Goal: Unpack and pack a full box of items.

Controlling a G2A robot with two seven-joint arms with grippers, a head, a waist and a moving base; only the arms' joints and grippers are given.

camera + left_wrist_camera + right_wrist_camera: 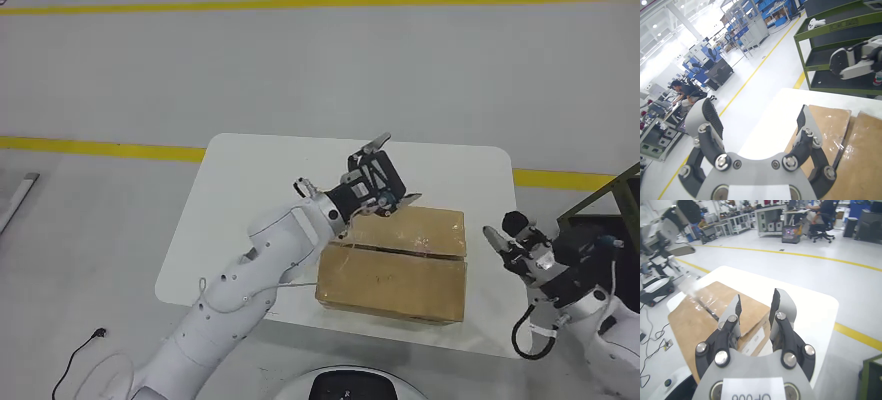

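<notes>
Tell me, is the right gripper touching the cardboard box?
Apart. The top view shows bare table between the right gripper and the box.

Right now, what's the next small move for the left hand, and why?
Probably move the left hand back left, to beside the left end of the box. The box is shut and nothing is unpacked yet. This hand hovers open and empty by the box's far edge. The right hand is open beside the box.
</notes>
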